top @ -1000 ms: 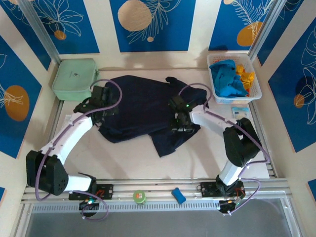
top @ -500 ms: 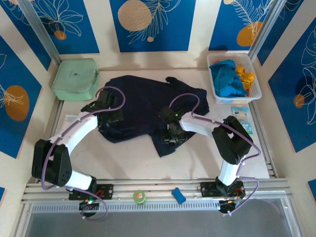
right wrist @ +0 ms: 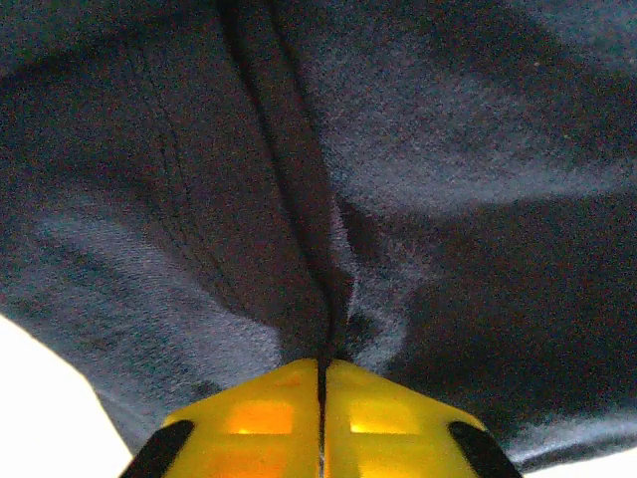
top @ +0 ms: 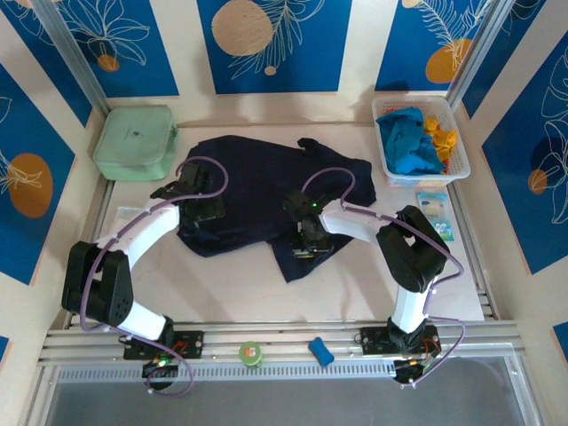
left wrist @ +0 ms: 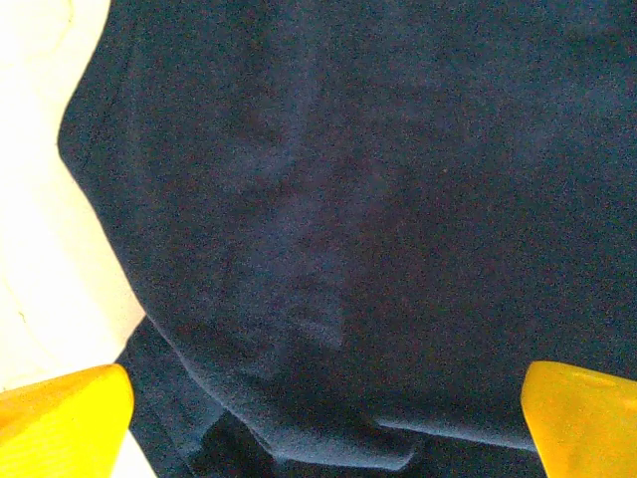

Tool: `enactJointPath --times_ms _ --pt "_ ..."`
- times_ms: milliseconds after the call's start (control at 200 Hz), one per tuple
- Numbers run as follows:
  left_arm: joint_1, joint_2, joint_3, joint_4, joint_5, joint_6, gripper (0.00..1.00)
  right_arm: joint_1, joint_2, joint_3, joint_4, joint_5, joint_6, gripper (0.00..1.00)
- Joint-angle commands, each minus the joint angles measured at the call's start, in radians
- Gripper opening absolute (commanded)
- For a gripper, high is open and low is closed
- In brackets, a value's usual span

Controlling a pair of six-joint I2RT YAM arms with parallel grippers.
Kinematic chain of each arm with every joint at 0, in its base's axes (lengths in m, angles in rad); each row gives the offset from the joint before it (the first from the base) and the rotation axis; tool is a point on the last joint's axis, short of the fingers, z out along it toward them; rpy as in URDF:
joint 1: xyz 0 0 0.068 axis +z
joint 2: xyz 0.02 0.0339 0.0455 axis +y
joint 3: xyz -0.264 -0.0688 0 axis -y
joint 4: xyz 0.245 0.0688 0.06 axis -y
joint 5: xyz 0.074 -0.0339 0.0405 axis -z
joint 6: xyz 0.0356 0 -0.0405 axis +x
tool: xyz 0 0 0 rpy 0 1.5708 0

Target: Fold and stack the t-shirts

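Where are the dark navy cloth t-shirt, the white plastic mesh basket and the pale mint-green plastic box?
dark navy cloth t-shirt (top: 253, 191): top external view, middle of its body.
white plastic mesh basket (top: 426, 180): top external view, near wall.
pale mint-green plastic box (top: 135, 142): top external view, middle of lid.

The left arm (top: 138, 232) arched forward and inward from its base, wrist pointing down. The left gripper (left wrist: 318, 423) hung with its yellow fingers (left wrist: 60, 413) spread wide apart. The right arm (top: 355, 222) folded sharply at the elbow and reached leftward. The right gripper (right wrist: 321, 378) was clamped tight, its tips meeting on a pinched fold of the navy t-shirt (right wrist: 448, 149).
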Motion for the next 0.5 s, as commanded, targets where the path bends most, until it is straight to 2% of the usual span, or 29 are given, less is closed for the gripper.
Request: enactJointPath --times_ms 0,265,495 --pt "-0.004 0.018 0.009 0.012 0.011 -0.001 1.0 0.009 -0.057 0.033 -0.064 0.006 -0.002 0.0" --pt "-0.004 0.031 0.0 0.016 0.005 0.004 1.0 0.009 -0.21 0.044 -0.231 0.015 -0.069 0.0" --pt "-0.004 0.039 0.009 0.0 -0.018 0.015 1.0 0.011 -0.411 0.013 -0.446 -0.107 -0.191 0.0"
